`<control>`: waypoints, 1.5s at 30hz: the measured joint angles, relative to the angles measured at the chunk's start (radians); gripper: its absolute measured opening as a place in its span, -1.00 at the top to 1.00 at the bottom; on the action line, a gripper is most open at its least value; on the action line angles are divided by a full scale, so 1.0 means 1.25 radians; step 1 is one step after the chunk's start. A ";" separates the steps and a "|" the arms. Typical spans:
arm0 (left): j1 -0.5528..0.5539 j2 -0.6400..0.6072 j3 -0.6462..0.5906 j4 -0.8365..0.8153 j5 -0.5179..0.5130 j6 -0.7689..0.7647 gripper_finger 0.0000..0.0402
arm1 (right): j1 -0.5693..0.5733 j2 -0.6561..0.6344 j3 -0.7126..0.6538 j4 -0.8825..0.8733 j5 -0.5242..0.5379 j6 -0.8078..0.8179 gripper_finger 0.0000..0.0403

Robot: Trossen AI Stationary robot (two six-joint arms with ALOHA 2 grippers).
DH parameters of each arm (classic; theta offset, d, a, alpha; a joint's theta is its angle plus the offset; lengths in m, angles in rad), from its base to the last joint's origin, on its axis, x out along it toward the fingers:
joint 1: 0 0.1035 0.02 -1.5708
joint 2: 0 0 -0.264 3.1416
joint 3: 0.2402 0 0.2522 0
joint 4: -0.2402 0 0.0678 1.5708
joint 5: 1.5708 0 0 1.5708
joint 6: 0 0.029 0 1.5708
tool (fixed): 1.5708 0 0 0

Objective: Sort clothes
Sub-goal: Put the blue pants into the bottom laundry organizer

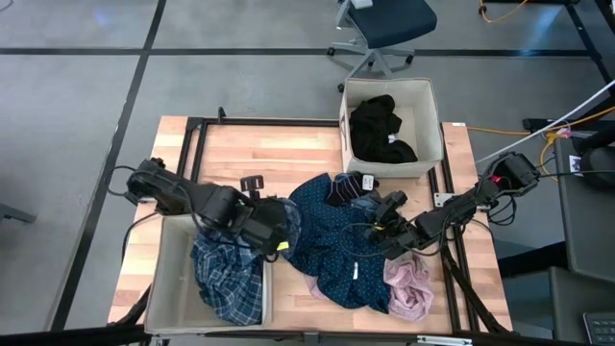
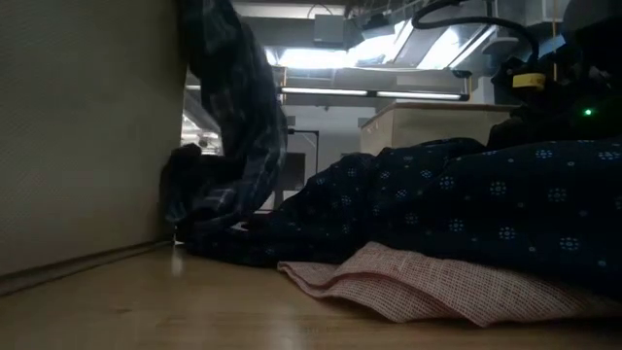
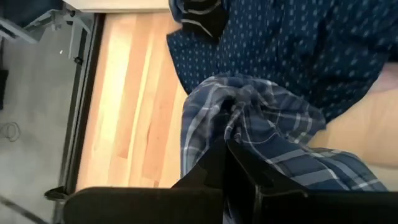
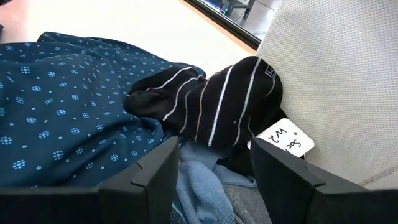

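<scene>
The blue plaid shirt point(image 1: 226, 279) lies mostly in the near-left beige box point(image 1: 163, 279). One bunch of it is drawn up over the box's right wall to my left gripper point(image 1: 277, 229), which is shut on it. The navy white-dotted garment point(image 1: 336, 240) is spread over the table's middle. The pale pink one point(image 1: 408, 288) lies by its near right side, partly under it. A black piece with white stripes point(image 4: 211, 102) rests on the navy garment's far edge. My right gripper point(image 4: 211, 177) is open over the pile, a light blue cloth point(image 4: 202, 186) between its fingers. My left gripper pinches a gathered bunch of the plaid shirt point(image 3: 235, 124) between its two fingers, several layers crumpled together. The fingers slant down from the table's left. The shirt hangs below them point(image 2: 238, 126), its lower folds on the table by the box wall. My right gripper: I cannot tell whether it touches the cloth under it.
A second beige box point(image 1: 428, 106) at the far right holds a black garment point(image 1: 384, 130). A white paper tag point(image 4: 283, 140) lies against that box's wall. Bare wood shows at the table's far left point(image 1: 250, 149). Black frame rails run along the table's edges.
</scene>
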 joint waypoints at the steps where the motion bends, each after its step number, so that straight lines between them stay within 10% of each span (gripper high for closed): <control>1: -0.004 -0.005 0.004 0.000 -0.001 -0.008 1.00 | 0.000 0.000 0.000 0.000 0.000 0.000 0.00; 22: -0.342 -0.206 -0.066 0.002 -0.087 -0.447 1.00 | 0.000 0.000 0.000 0.001 -0.012 0.001 0.00; 32: -0.448 -0.206 -0.385 0.021 0.186 -0.889 1.00 | 0.000 0.000 0.000 0.005 -0.011 0.002 0.00; 45: -0.450 -0.205 -0.756 0.325 0.503 -0.933 1.00 | 0.000 0.000 0.000 0.039 -0.011 -0.018 0.00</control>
